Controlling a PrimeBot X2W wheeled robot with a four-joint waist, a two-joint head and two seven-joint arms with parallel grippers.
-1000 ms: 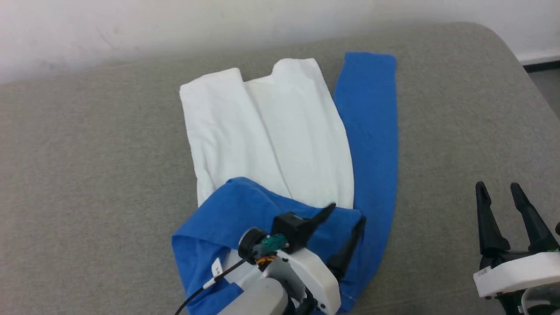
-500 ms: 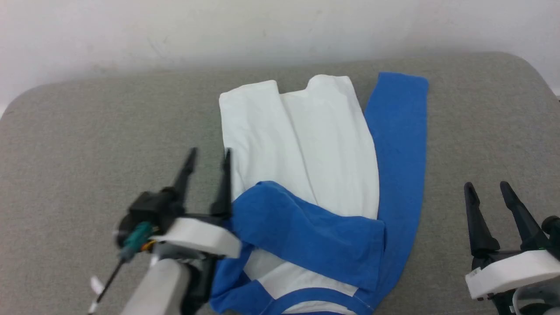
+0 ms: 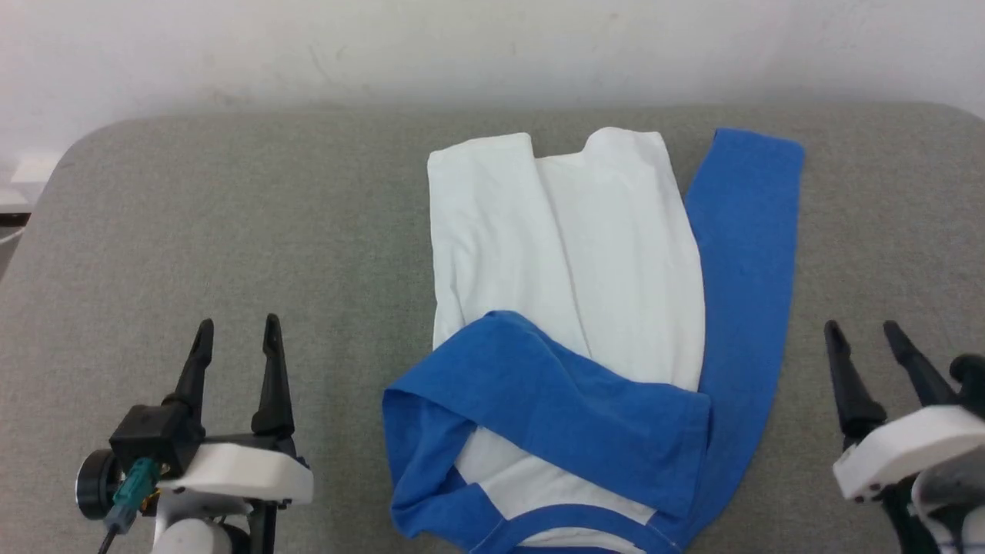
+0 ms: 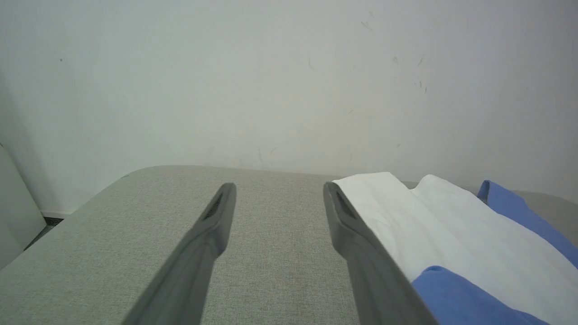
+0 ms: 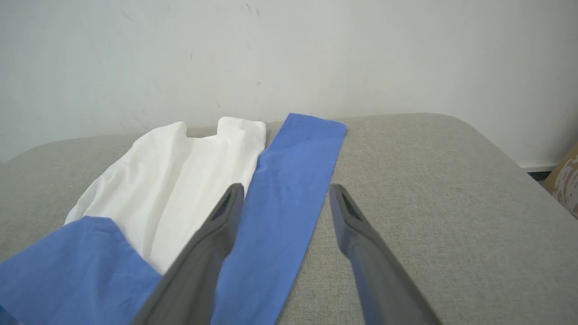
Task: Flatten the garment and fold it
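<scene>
Head view: thin white cloth shirt with blue sleeves (image 3: pixel 569 231) flat on grey fabric desk (image 3: pixel 231 215) (one sleeve folded across); left pincer (image 3: pixel 237 325), right pincer (image 3: pixel 859 328) flank it, released, empty.
Left wrist view: shirt beside one finger.
Right wrist view: sleeve behind one finger.

The garment (image 3: pixel 569 254) is thin matt cloth, lightly creased. Beneath it the grey pad (image 3: pixel 231 231) is coarse woven fabric; behind it the wall (image 3: pixel 462 46) is matt, scuffed paint. Beside it, the left gripper (image 3: pixel 237 323) and right gripper (image 3: pixel 859 326) look like dull dark plastic.
</scene>
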